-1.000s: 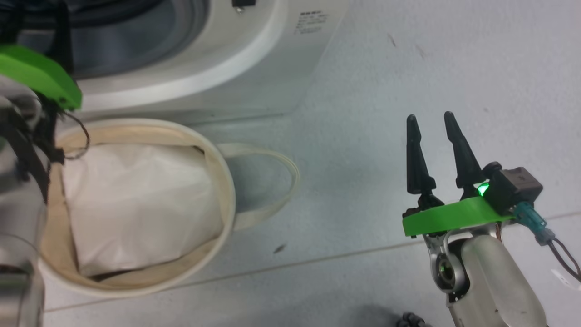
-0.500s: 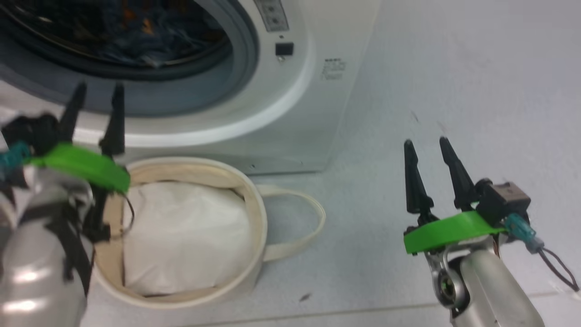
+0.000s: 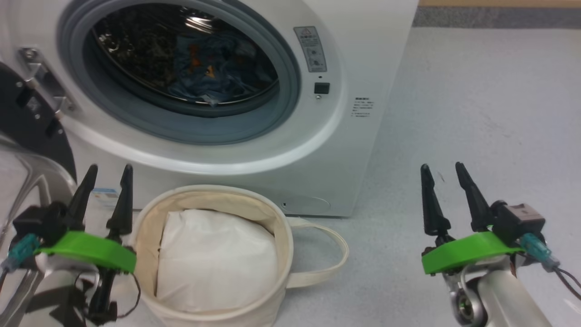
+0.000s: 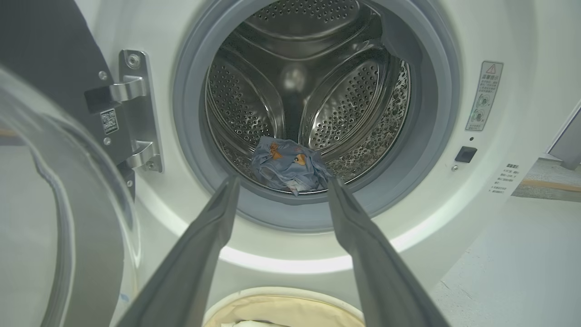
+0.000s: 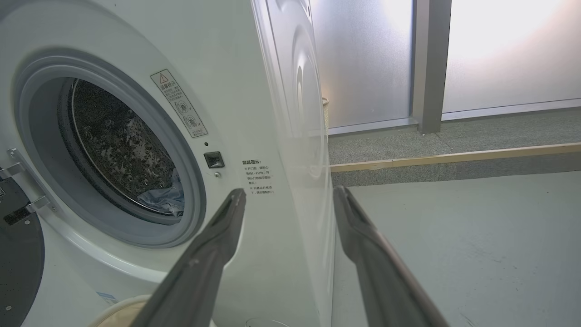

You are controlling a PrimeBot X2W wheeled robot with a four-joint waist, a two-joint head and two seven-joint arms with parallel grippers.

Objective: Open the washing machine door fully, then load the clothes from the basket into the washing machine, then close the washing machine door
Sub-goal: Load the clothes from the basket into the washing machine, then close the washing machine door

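The washing machine [image 3: 363, 54] stands white with its grey-ringed drum mouth uncovered. A light blue garment with orange prints [image 3: 204, 68] lies at the front of the steel drum [image 4: 286, 165] [image 5: 165, 197]. The washing machine door [image 3: 27, 122] hangs swung out at the left, its glass bowl close to my left arm [image 4: 68, 204]. The cream basket [image 3: 213, 190] sits on the floor before the machine, holding a plain white padding cloth [image 3: 213, 259]. My left gripper [image 3: 110, 169] is open just left of the basket, pointing at the drum mouth [image 4: 283, 181]. My right gripper [image 3: 441, 165] is open over the floor to the right [image 5: 290, 193].
Grey floor [image 3: 476, 113] stretches to the right of the machine. The door's steel hinge [image 4: 136, 109] sticks out at the mouth's left. A frosted wall panel [image 5: 367, 59] and a low wooden strip [image 5: 454, 156] lie behind the machine.
The head view has tilted up from the basket to the drum mouth. My left gripper has risen and now shows at the lower left beside the basket. Both grippers stay open.
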